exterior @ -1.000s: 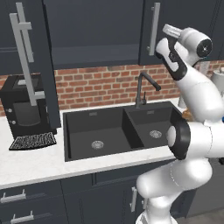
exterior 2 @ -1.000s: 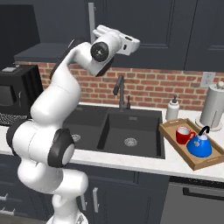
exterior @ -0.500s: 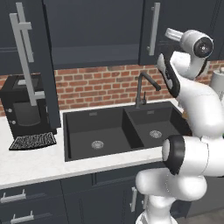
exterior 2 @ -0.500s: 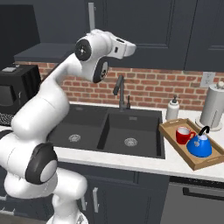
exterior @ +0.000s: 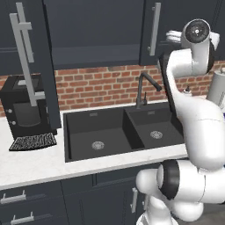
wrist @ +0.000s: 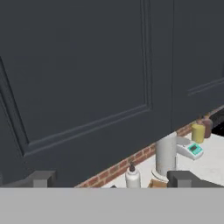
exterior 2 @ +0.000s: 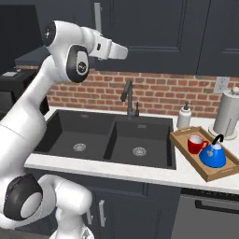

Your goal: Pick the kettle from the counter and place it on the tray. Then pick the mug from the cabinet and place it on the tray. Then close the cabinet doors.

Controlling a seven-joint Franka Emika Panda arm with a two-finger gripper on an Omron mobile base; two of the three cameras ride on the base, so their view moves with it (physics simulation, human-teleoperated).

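Note:
The blue kettle [exterior 2: 213,155] and the red mug [exterior 2: 195,144] stand side by side on the wooden tray [exterior 2: 186,158] on the white counter [exterior 2: 154,173], right of the black sink. My gripper [exterior 2: 122,52] is high up, close in front of the dark cabinet's right door [exterior 2: 154,28], which looks shut. In the hand view that door's panel [wrist: 87,78] is very near, and the gripper [wrist: 113,179] is open with nothing between its fingertips [wrist: 41,178]. The left cabinet door [exterior: 44,79] stands swung open, showing the dark shelf [exterior: 96,48].
A white paper-towel roll [exterior 2: 227,112] and a soap bottle [exterior 2: 185,116] stand behind the tray. A black tap [exterior 2: 128,95] rises behind the sink [exterior 2: 107,140]. A black coffee machine [exterior: 26,107] sits on the counter under the open door.
The arm's elbow has sunk and its upper links have turned, while the hand stayed high by the right cabinet door. The jaws remain open. Kettle and mug have not moved.

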